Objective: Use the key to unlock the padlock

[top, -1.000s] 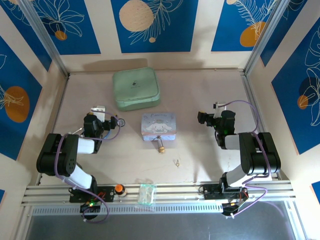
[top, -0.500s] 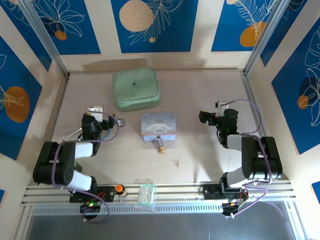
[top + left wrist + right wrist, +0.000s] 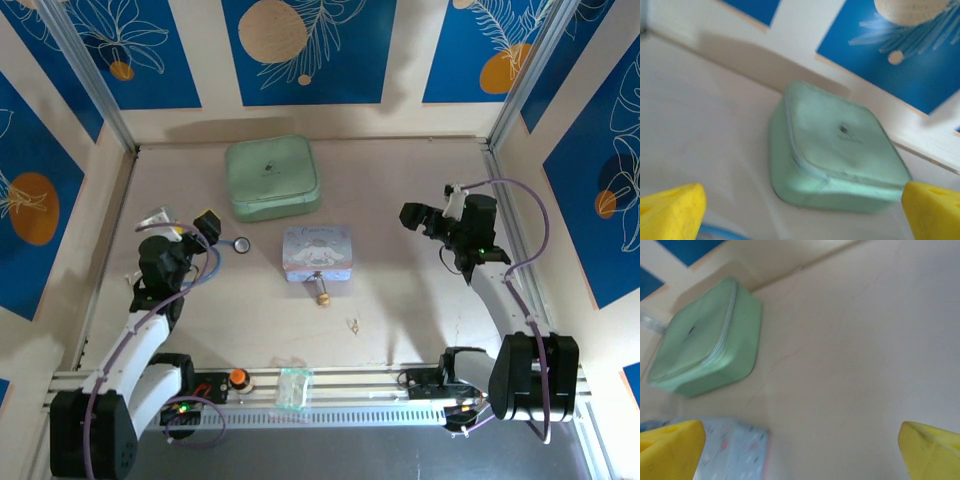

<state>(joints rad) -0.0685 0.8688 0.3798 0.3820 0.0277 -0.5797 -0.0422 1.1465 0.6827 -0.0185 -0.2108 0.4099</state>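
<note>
Padlock mid-worktop, just beside lavender tin; key nearer the near edge; left tool and right tool agape, empty: best pinch key's bow low and square.

The pale, bare surface carries a mint-green square case near its far edge, left of centre. A lavender printed tin lies just in front of the case, toward the middle. The tiny brass padlock sits just at the tin's near side, and the small silvery key lies apart from it, nearer and to the right.
</note>
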